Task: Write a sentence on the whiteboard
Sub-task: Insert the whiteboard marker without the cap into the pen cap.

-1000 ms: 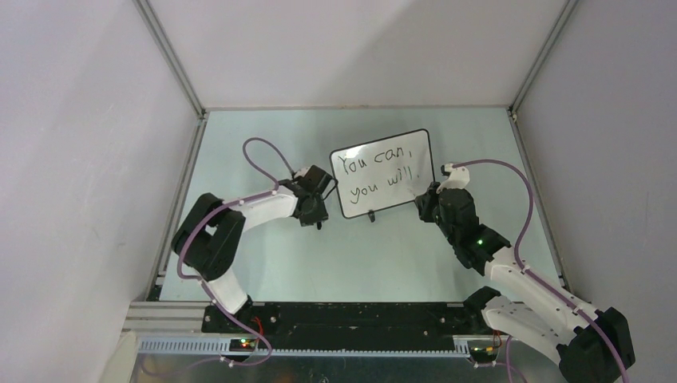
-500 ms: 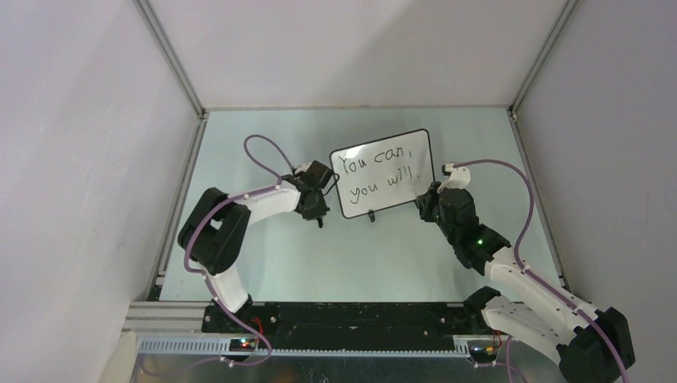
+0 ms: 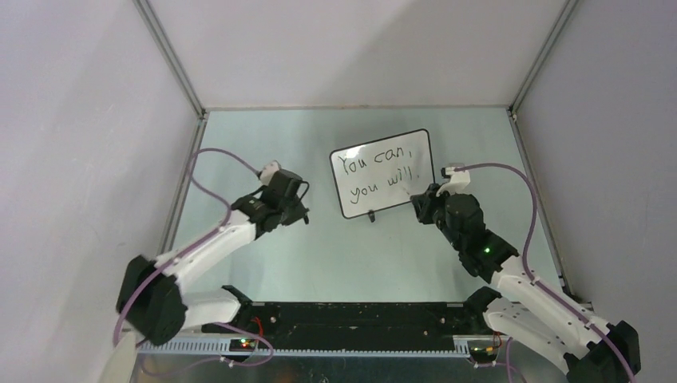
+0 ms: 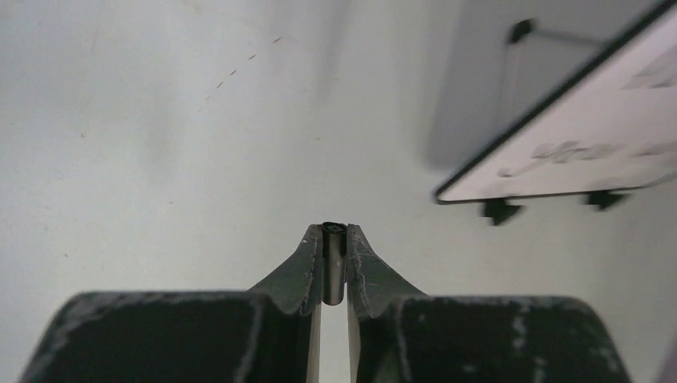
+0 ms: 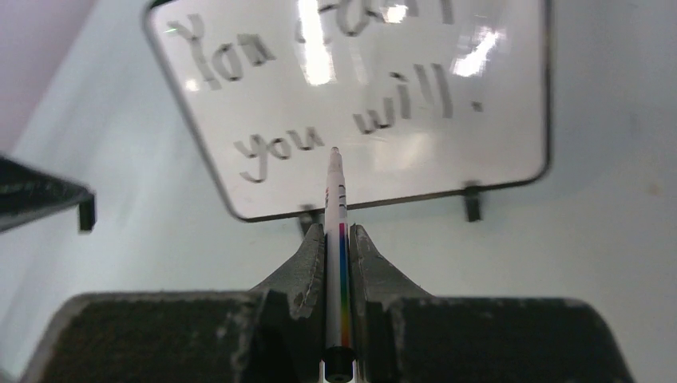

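The whiteboard (image 3: 382,171) stands propped on its black feet (image 5: 473,201) near the middle of the pale surface (image 3: 351,255), between the two arms. The sentence (image 3: 375,177) runs across its face in two lines, "You can," above "you will."

The right fingers (image 5: 361,249) are at the board's lower right corner, pressed onto a white marker (image 5: 335,207) with a rainbow stripe. The marker juts straight out from between them toward the board. In the right wrist view its tip shows against the white face just below the gap between "you" and "will". Whether the tip touches the board cannot be told.

The left fingers (image 4: 313,254) are off to the board's left, apart from its frame, and point down at the bare surface. They are pinched on a small dark cylinder (image 4: 334,267) standing upright between the tips. In the left wrist view the board's lower corner sits up and to the right of them.
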Available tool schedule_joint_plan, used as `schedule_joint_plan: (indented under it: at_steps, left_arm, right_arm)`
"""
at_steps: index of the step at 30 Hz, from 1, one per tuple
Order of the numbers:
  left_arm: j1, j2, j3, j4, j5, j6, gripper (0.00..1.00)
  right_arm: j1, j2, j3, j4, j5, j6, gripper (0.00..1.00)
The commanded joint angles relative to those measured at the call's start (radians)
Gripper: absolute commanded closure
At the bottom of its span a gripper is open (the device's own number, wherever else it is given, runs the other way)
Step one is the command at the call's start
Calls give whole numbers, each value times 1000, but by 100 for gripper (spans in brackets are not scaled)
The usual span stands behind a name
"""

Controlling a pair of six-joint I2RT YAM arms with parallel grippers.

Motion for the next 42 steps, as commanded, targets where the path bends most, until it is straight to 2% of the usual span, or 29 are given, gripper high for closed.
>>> schedule_joint_plan:
  at_steps: [1, 5, 9, 18, 27, 42]
  left_arm:
    - [5, -181, -19, 0, -34, -165, 100]
    - [7, -298, -39, 18, -7, -348, 100]
    - [22, -362, -45, 25, 31, -448, 100]
    - [56, -380, -60, 83, 221, -561, 100]
    - [58, -417, -111, 94, 256, -643, 100]
    - [60, -467, -121, 74, 266, -647, 100]
  right_arm:
    - [95, -31, 4, 122, -121, -34, 100]
    - [261, -15, 3, 193, -70, -80, 100]
    - [412, 3, 3, 263, 7, -135, 100]
    - [668, 127, 33, 448, 171, -291, 100]
    - [759, 277, 123, 519, 274, -418, 100]
    - [778, 302, 147, 521, 342, -460, 100]
